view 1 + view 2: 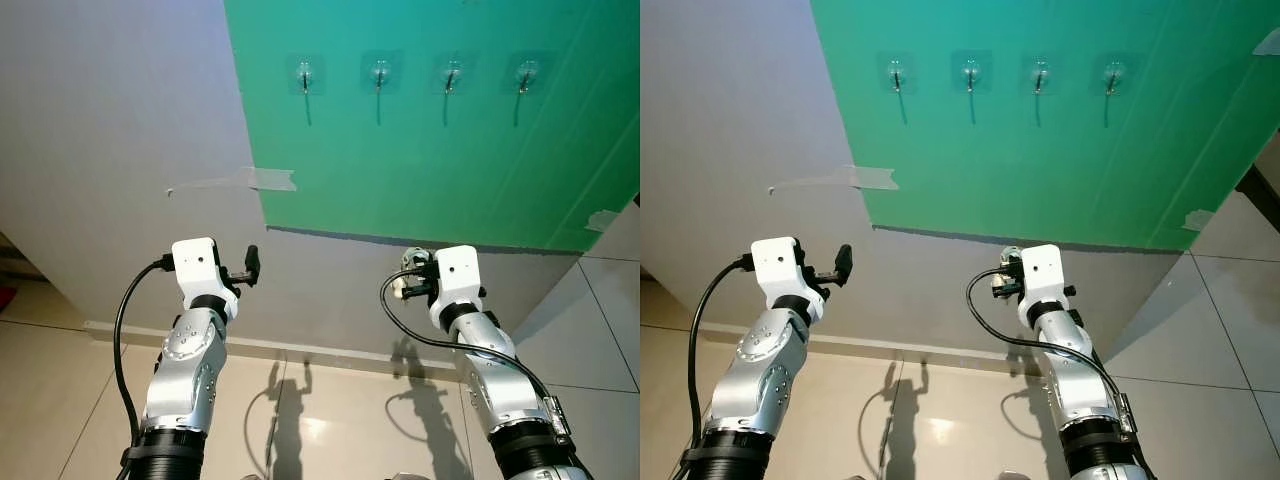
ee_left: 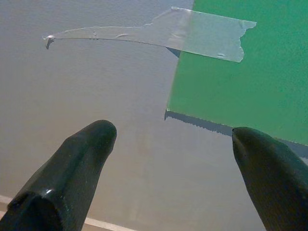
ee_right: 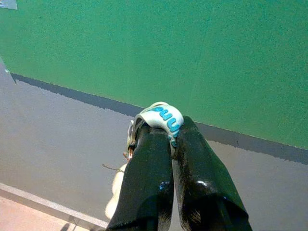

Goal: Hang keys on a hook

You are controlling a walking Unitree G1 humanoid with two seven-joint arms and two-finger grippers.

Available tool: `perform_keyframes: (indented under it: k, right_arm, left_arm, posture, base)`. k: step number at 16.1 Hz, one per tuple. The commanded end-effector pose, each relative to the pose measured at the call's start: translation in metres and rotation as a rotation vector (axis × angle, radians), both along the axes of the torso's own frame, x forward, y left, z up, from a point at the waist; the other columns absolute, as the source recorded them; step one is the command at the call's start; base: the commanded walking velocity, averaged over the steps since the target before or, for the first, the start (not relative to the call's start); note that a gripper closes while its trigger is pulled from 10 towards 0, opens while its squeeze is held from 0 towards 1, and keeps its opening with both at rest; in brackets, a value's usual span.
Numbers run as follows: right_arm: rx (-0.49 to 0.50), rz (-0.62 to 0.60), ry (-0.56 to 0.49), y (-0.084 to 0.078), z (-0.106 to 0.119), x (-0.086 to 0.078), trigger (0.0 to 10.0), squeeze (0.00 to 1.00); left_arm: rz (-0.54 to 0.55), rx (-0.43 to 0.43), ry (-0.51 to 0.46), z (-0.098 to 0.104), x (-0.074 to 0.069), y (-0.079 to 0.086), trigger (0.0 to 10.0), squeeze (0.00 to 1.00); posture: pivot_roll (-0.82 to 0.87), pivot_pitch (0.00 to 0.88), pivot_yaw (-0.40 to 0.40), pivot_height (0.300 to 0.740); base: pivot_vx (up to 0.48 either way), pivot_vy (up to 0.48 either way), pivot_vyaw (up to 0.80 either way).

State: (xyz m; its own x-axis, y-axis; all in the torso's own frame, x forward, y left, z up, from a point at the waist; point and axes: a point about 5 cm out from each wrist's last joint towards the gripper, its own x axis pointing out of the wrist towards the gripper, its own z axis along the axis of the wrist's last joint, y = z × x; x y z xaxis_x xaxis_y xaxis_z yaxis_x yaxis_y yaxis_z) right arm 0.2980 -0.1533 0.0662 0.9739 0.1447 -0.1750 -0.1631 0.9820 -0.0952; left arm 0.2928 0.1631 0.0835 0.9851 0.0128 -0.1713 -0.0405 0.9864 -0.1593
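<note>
Several clear adhesive hooks (image 1: 378, 74) sit in a row high on a green sheet (image 1: 450, 170) taped to the grey wall. My right gripper (image 3: 166, 139) is raised below the sheet's lower edge and is shut on a bunch of keys (image 3: 161, 118) with a white tag lettered in blue. In the left eye view the keys (image 1: 412, 272) show at the right gripper (image 1: 412, 280), well below the hooks. My left gripper (image 1: 250, 265) is raised to the left at the same height, open and holding nothing, its fingertips (image 2: 96, 139) facing the sheet's lower left corner.
A strip of clear tape (image 1: 250, 180) holds the sheet's left edge to the wall. Another piece of tape (image 1: 602, 219) sits at the lower right corner. Beige floor tiles (image 1: 320, 420) and a white skirting board (image 1: 300, 350) lie below.
</note>
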Motion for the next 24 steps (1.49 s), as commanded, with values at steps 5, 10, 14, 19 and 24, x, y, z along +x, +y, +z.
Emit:
perform_keyframes:
  k: [5, 10, 14, 19, 24]
  right_arm:
    - [0.003, -0.009, -0.020, -0.003, 0.003, -0.001, 10.0, 0.00]
    - [0.000, -0.009, -0.017, -0.003, 0.003, -0.002, 10.0, 0.00]
    - [-0.008, -0.003, -0.025, -0.005, 0.006, 0.003, 10.0, 0.00]
    - [-0.010, -0.006, -0.025, -0.005, 0.007, 0.004, 10.0, 0.00]
    - [-0.004, -0.004, -0.028, 0.000, 0.008, 0.003, 10.0, 0.00]
  left_arm:
    - [-0.006, 0.004, -0.001, -0.001, 0.000, -0.002, 10.0, 0.00]
    - [-0.003, 0.001, -0.002, -0.001, -0.002, -0.002, 10.0, 0.00]
    - [-0.026, 0.000, -0.009, 0.000, 0.000, -0.010, 10.0, 0.00]
    - [-0.015, -0.001, -0.028, 0.006, 0.003, -0.005, 10.0, 0.00]
    - [-0.009, 0.007, -0.036, 0.011, 0.002, -0.002, 10.0, 0.00]
  posture:
    - [-0.18, 0.000, 0.060, 0.740]
    - [-0.19, 0.000, 0.057, 0.740]
    - [-0.25, 0.000, 0.067, 0.740]
    - [-0.24, 0.000, 0.071, 0.740]
    - [-0.23, 0.000, 0.078, 0.740]
  base:
    - [0.000, 0.000, 0.00]
    - [0.000, 0.000, 0.00]
    - [0.000, 0.000, 0.00]
    - [0.000, 0.000, 0.00]
    - [0.000, 0.000, 0.00]
